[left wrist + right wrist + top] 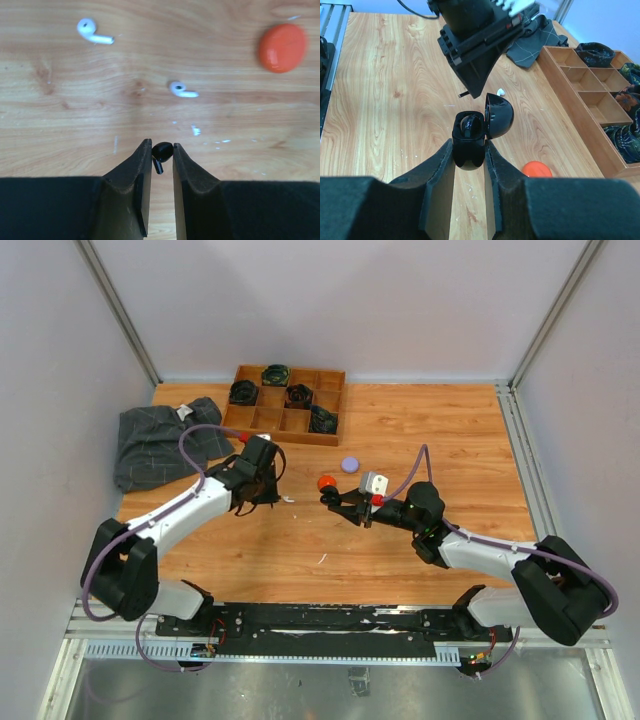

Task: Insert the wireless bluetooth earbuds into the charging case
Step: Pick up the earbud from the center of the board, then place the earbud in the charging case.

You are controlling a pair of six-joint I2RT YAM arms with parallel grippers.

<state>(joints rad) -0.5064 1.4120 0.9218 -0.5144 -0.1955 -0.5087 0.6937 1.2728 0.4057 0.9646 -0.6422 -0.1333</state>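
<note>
My left gripper [161,147] is shut on a black earbud [162,151] and holds it at its fingertips above the wood. It also shows in the top view [263,490]. My right gripper [469,143] is shut on an open black charging case [468,152], whose lid [499,116] is swung to the right. One black earbud [470,125] sits in the case. In the top view the right gripper [338,502] is right of the left one, with a gap between them. Two white earbuds [93,31] [182,90] lie on the table.
An orange-red round case [326,482] and a lilac round case [349,464] lie near the right gripper. A wooden compartment tray [262,418] holding dark bundles stands at the back. A grey cloth [155,443] lies at the left.
</note>
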